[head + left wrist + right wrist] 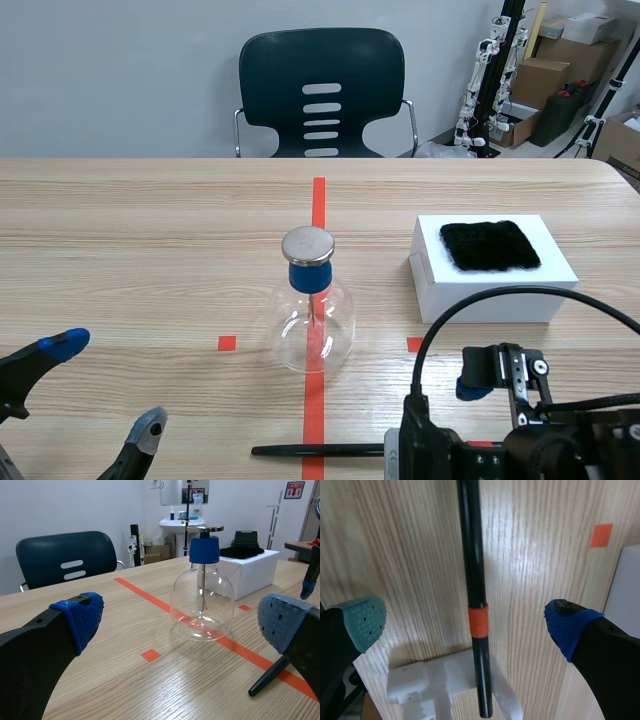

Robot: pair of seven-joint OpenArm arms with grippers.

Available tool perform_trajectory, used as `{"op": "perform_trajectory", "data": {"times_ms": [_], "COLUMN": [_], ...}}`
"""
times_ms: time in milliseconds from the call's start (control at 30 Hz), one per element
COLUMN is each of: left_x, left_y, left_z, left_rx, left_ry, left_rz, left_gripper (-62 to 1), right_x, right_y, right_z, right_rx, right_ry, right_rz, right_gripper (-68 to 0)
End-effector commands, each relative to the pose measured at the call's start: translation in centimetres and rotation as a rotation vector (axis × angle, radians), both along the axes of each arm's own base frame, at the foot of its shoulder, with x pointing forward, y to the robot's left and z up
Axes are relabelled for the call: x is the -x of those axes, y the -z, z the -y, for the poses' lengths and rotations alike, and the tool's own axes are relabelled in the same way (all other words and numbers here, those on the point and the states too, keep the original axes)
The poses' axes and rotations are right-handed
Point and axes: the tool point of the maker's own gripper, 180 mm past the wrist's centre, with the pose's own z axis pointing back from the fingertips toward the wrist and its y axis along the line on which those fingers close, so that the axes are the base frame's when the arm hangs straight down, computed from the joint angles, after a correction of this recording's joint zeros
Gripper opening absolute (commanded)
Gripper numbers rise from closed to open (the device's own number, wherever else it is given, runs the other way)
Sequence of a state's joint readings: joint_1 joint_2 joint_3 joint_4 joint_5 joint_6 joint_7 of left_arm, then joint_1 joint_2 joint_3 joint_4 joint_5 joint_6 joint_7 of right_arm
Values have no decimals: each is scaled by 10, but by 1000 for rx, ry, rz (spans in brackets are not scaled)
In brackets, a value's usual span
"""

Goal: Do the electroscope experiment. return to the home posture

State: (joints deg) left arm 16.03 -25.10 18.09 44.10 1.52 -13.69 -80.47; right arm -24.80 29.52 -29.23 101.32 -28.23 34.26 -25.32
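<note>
Under right gripper (465, 622) | black rod (471, 555) on white stand (435, 680) | stand wrist-view only

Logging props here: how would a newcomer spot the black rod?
Start at the glass electroscope flask on the orange-red centre line. Nearer the robot, the black rod lies across that line, under the open right gripper. Only it is long and thin, with an orange band.

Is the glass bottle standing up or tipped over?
Standing up. The glass bottle sits on its base, metal disc on top.
</note>
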Motion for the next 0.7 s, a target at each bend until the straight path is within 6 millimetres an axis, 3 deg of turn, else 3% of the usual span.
{"op": "perform_trajectory", "data": {"times_ms": [0, 200, 667], "left_x": [2, 9, 47], "left_y": [-9, -16, -93], "left_z": [0, -2, -16], "left_rx": [24, 45, 82], "left_ry": [4, 5, -8], "left_rz": [27, 36, 181], "left_gripper": [14, 14, 14], "right_x": [-10, -15, -11], "right_y": [-14, -41, -120], "right_z": [0, -4, 1], "right_rx": [-26, -147, -509], "right_ry": [10, 35, 154], "right_rz": [48, 110, 293], "right_gripper": [4, 4, 4]}}
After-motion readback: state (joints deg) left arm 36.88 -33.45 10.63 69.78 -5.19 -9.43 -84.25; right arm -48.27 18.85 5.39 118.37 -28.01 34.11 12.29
